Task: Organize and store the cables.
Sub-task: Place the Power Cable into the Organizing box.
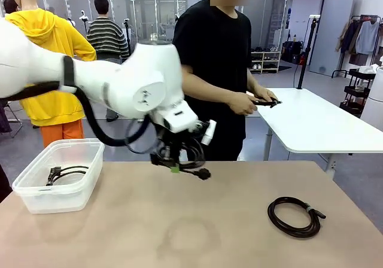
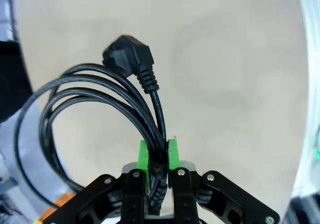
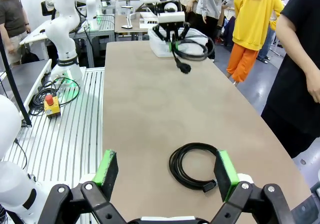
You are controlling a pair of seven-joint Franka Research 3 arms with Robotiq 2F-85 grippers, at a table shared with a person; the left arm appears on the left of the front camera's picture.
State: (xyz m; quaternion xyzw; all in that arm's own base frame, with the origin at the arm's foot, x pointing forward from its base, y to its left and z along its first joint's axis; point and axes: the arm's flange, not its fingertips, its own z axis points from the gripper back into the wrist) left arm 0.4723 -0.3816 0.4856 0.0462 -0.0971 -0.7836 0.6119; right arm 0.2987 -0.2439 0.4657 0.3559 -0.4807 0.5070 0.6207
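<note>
- The tan surface point(image 1: 179, 232) spans the front view, with a white table point(image 1: 311, 124) behind it at the right.
- The left arm point(image 1: 119, 82) reaches in from the left across the middle, above the surface.
- A person point(image 1: 215, 58) in a black shirt stands at the far side. Both hands point(image 1: 242, 103) hold a thin black cable point(image 1: 266, 103) over the white table.
- A clear plastic bin point(image 1: 36, 199) sits on the surface at the left, with one coiled black cable point(image 1: 66, 173) inside.
- The right fingers point(image 3: 106, 166) are spread wide and hold nothing. They hang above the surface, and a coil lies beyond them.
- That coil point(image 1: 295, 234) is thick and black with a pale band, and lies flat on the surface at the right, well apart from the bin.
- The left fingers point(image 2: 143, 156) are pinched narrow on a bundle of black loops point(image 2: 150, 129), which hangs off the surface, right of the bin.
- Its angled plug point(image 2: 127, 56) sticks out past the loops.
</note>
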